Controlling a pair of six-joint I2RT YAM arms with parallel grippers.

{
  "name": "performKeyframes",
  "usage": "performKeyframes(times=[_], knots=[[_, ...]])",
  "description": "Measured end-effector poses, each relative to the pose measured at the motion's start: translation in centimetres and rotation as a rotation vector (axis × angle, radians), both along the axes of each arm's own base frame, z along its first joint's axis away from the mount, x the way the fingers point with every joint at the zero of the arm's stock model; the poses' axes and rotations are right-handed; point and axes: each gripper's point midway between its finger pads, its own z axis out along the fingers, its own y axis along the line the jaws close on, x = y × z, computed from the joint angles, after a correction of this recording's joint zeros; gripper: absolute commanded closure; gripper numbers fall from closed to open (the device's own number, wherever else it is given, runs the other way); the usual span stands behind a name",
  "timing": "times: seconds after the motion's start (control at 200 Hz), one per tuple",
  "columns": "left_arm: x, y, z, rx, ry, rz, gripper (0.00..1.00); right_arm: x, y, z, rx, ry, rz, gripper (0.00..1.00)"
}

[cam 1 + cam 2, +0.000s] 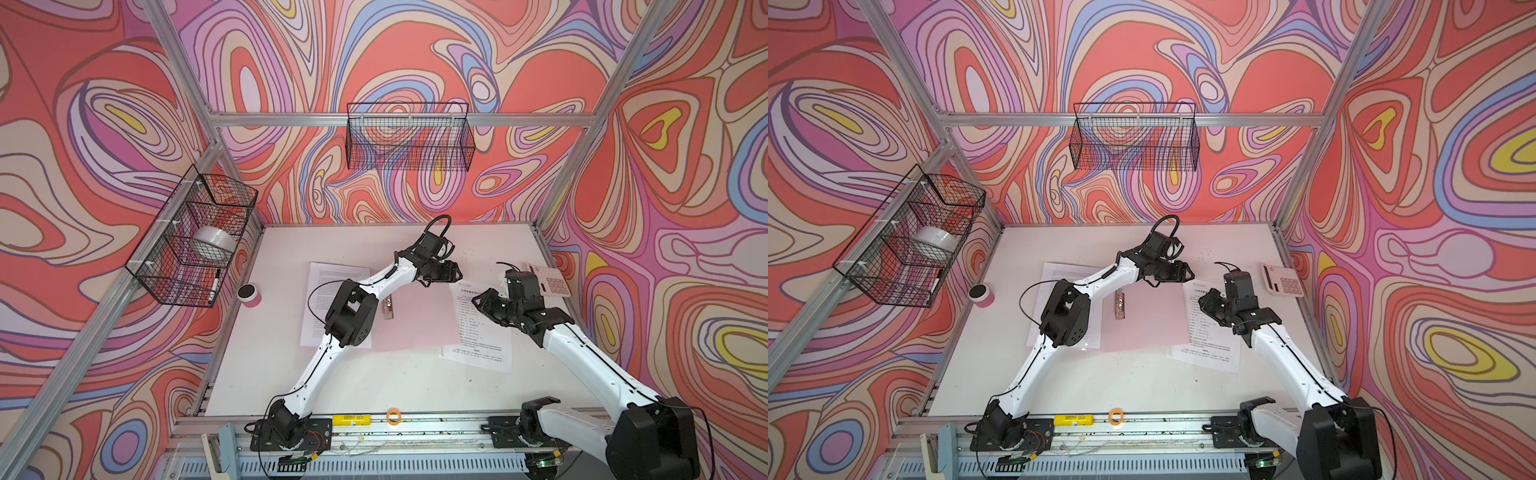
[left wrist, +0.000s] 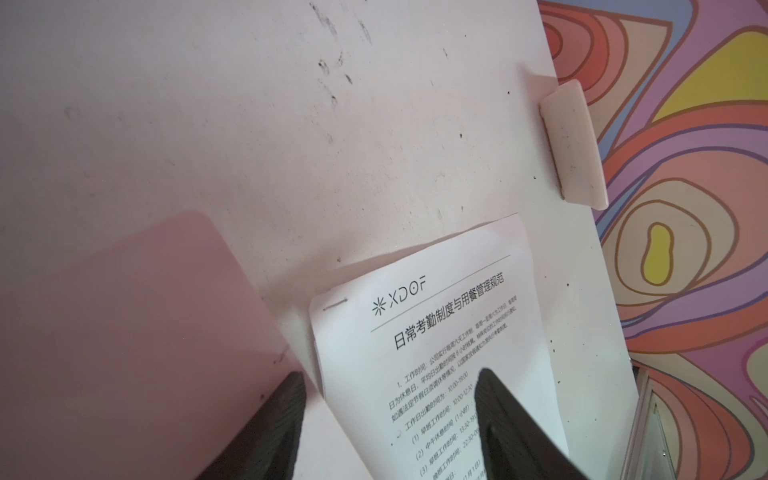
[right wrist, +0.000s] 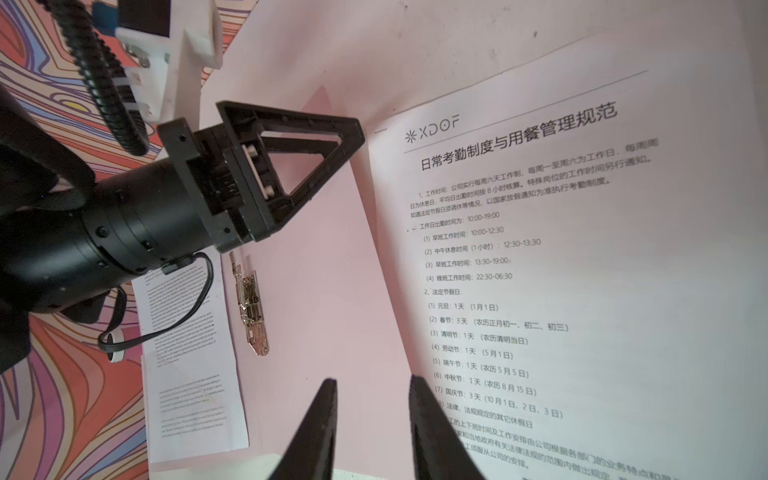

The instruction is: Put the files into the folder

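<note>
Right gripper [image 3: 372, 382] parted over files [image 3: 540, 270]; left gripper [image 2: 390, 374] wide above corner.

Walls of swirling red, pink, lilac and yellow print [image 1: 415, 50] enclose a scuffed white tabletop [image 1: 353, 382]; silver aluminium frame rails [image 1: 291, 119] run along them; one black wire basket [image 1: 409, 137] hangs at the back; a compartmented black wire basket [image 1: 178, 286] on the left wall holds what may be a white tape roll [image 1: 212, 243]; the light is soft and even.

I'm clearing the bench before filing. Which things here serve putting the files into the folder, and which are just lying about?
For the job: headed sheet, plain-text sheet, pink folder.
Lying about: calculator, pink pot, tape roll and marker in the side basket.
</note>
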Motion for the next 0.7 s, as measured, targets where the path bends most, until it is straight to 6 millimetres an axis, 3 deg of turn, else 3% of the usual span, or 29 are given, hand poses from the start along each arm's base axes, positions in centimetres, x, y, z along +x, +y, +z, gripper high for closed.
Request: performKeyframes(times=[0.215, 0.516, 0.696], knots=[[1.2, 0.6, -2.5, 0.002, 0.021, 0.004, 0.34, -0.1, 0.1, 0.0, 0.012, 0.003, 0.006, 0.70], [2.9, -0.6, -2.2, -0.093, -0.003, -0.010, 0.35, 0.0, 0.0, 0.0, 0.015, 0.004, 0.010, 0.70], [2.9, -1.3, -2.3, -0.128, 0.003, -0.018, 0.38, 0.0, 0.1, -0.1, 0.019, 0.006, 0.012, 0.71]])
